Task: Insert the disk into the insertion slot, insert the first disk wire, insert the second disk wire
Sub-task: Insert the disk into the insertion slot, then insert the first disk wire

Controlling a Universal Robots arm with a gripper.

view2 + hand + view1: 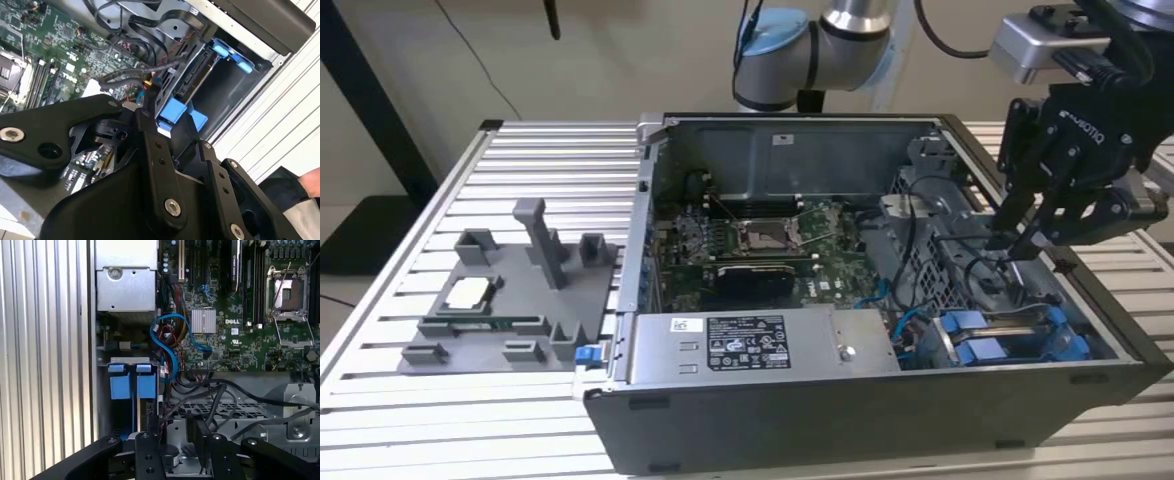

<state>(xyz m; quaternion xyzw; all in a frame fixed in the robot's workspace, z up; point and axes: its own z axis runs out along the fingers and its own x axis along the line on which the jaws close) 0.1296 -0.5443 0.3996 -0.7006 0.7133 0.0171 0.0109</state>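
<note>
Gripper (1015, 243), jaws seemingly parted, hovers clear above the insertion slot (1014, 325).

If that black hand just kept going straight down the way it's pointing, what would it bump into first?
Probably the black cables lying over the grey perforated cage inside the computer case, just beyond the hand. Depth is unclear, so it might slip between them onto the cage itself.
</note>
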